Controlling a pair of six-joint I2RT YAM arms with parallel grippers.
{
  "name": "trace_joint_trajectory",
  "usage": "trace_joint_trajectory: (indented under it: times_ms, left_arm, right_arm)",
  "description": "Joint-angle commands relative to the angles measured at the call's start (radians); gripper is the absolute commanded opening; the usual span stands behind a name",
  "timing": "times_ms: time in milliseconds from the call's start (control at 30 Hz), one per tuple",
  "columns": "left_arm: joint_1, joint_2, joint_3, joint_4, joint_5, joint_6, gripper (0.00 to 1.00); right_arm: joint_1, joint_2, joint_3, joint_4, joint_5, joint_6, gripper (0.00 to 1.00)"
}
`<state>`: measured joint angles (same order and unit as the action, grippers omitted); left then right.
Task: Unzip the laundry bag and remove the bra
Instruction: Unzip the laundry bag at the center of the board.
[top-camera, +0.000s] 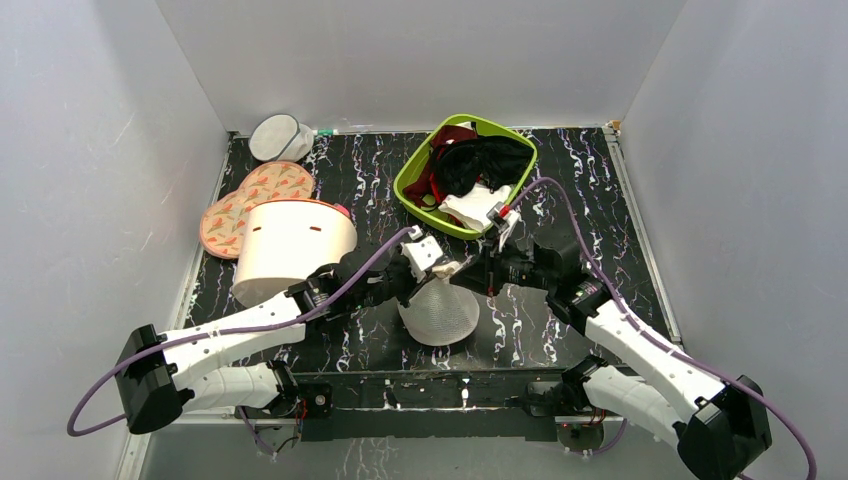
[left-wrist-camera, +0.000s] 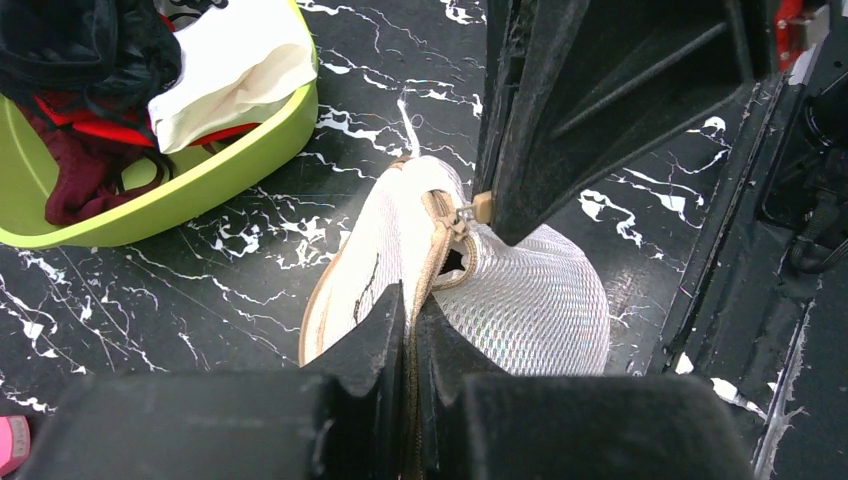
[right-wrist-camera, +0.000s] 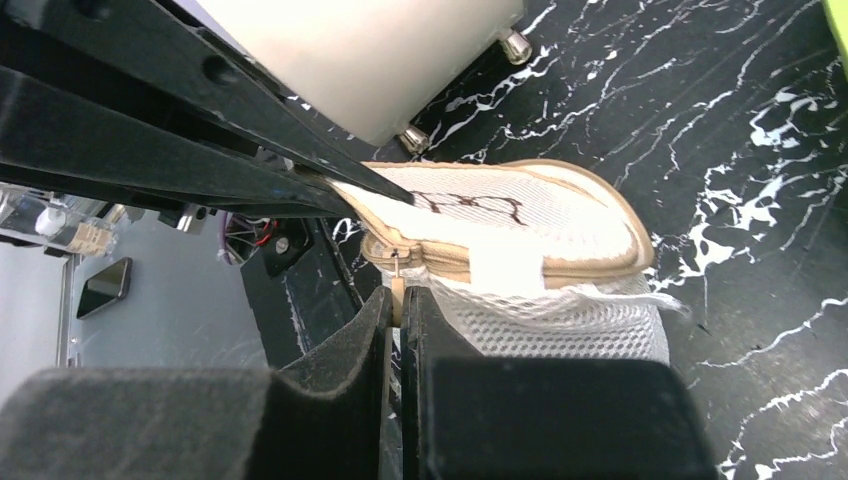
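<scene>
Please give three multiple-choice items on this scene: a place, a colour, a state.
1. Where does the green basket stand? A. Beyond the laundry bag, back right. B. At the near edge. C. At the near left corner.
2. What colour is the bag's zip band? A. Blue. B. Tan. C. Red.
3. How are the grippers? A. Both open. B. Only one shut. C. Both shut on the bag.
Key: 1 A, the top view shows it there. 2 B, tan tape in both wrist views. 3 C, left gripper pinches the rim, right gripper the zip pull.
</scene>
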<state>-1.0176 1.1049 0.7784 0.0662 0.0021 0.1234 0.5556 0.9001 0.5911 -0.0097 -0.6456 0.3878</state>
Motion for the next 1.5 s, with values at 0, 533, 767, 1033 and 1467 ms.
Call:
trace_joint_trajectory:
  times_ms: [0, 533, 767, 1033, 1467]
  left_arm:
    - [0.005, -0.044, 0.022, 0.009, -0.064, 0.027, 0.0]
    - [0.005, -0.041, 0.036, -0.009, 0.034, 0.033, 0.47]
    - [0.005, -0.113, 0.009, 0.034, 0.015, 0.014, 0.86]
    - [0.104, -0.333, -0.083, 0.164, -0.211, -0.011, 0.91]
    - [0.34, -0.373, -0.083, 0.168, -0.24, -0.072, 0.93]
  right_arm:
    - [-0.058, -0.006, 0.033, -0.044, 0.038, -0.035, 0.0]
    - [-0.237, 0.021, 0.038, -0.087, -0.127, -0.05, 0.0]
    - [-0.237, -0.016, 0.105, -0.283, 0.04, -0.173, 0.17]
    - [-0.23, 0.017, 0.31, -0.459, 0.104, -0.211, 0.5]
    - [0.288, 0.361, 0.534, -0.547, 0.414, 0.145, 0.47]
